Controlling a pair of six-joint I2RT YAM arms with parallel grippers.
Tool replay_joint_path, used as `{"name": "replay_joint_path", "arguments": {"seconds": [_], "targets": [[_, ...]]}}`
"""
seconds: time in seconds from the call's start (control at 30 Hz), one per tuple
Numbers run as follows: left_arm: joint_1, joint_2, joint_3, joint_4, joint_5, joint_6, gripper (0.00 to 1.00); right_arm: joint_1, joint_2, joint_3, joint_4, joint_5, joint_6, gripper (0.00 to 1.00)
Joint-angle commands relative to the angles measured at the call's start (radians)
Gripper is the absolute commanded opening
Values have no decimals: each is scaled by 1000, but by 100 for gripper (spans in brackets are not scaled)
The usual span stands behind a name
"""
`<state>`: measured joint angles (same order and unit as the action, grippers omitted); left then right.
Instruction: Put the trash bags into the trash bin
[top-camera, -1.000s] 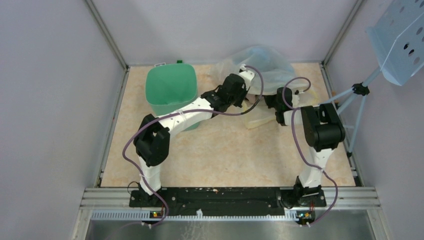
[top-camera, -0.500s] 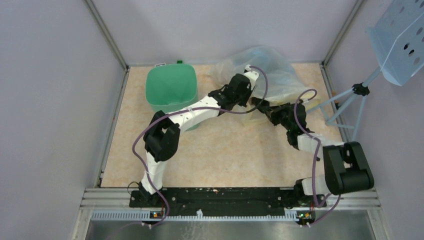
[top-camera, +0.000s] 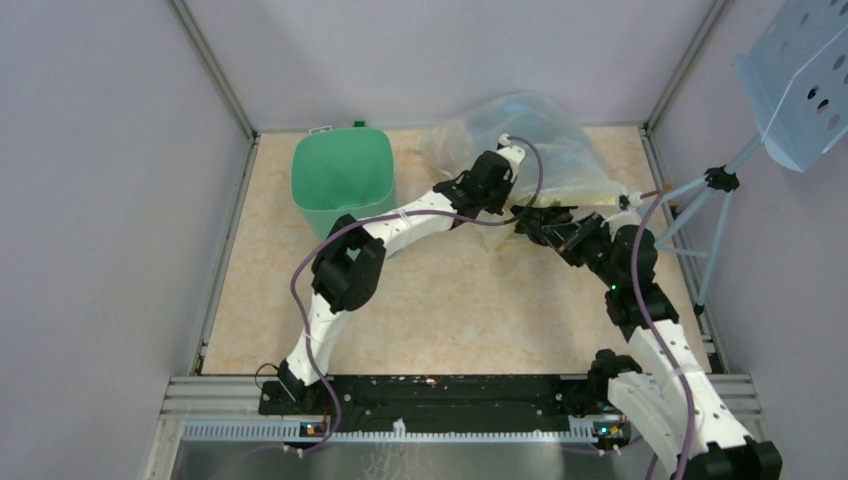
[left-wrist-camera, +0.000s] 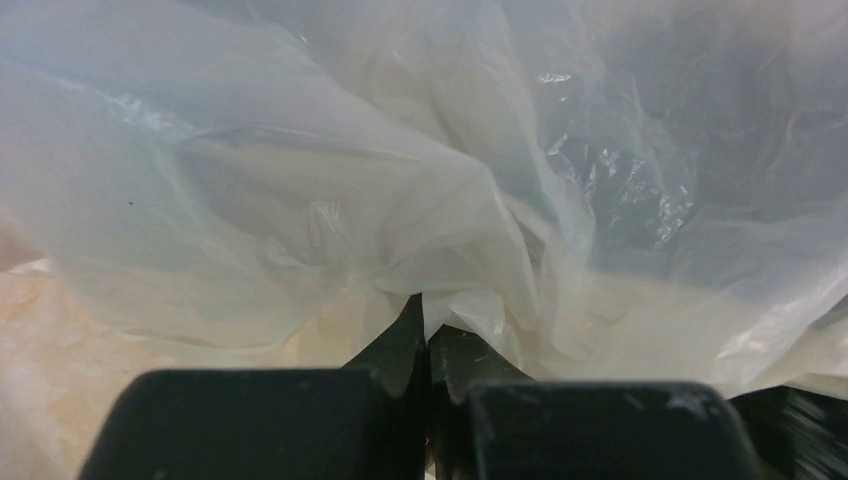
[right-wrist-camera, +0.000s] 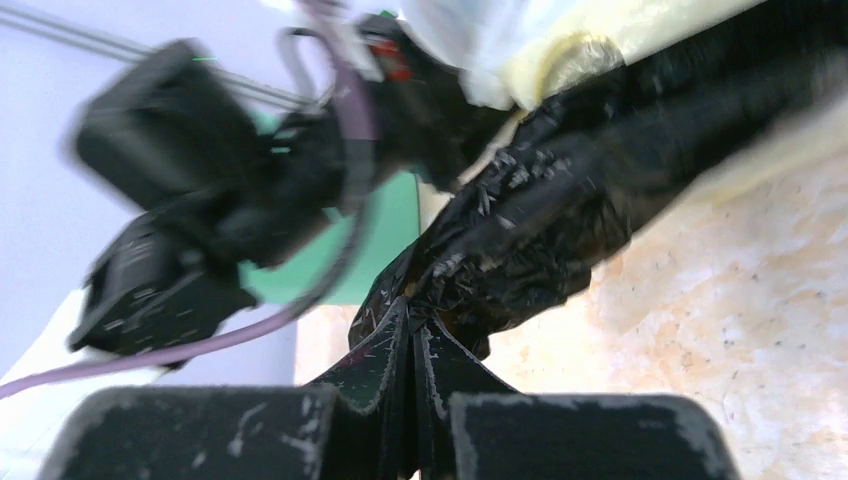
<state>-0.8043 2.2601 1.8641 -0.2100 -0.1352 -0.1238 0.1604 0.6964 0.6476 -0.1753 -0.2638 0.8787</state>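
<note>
Film is what the right claw (right-wrist-camera: 412, 320) has hold of. Its fingers are pressed together on a crumpled fold of the black bag (right-wrist-camera: 540, 210), which runs from the claw across in front of the clear bag (top-camera: 545, 140), well to the right of the bin (top-camera: 342, 180). The left claw (left-wrist-camera: 427, 330) is likewise pinched shut, on a pleat of the clear bag at the side nearer the bin. I'd judge the black bag to be almost weightless, limp and slick. It will likely trail and snag, so a bunched fold like this one suits better than a single layer, which might tear or slip. No brand or writing can be read anywhere, and the tag (top-camera: 320, 130) behind the bin is too small to make out.
</note>
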Motion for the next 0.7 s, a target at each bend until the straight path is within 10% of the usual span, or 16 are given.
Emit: {"name": "replay_joint_path", "arguments": {"seconds": [0.0, 0.23, 0.67], "targets": [[10, 77, 98, 45, 27, -18, 0, -5, -13, 243, -226, -25, -189, 0], [24, 130, 203, 32, 62, -15, 1, -5, -16, 449, -390, -54, -267, 0], [22, -395, -91, -64, 367, -70, 79, -4, -11, 354, -457, -353, -319, 0]]}}
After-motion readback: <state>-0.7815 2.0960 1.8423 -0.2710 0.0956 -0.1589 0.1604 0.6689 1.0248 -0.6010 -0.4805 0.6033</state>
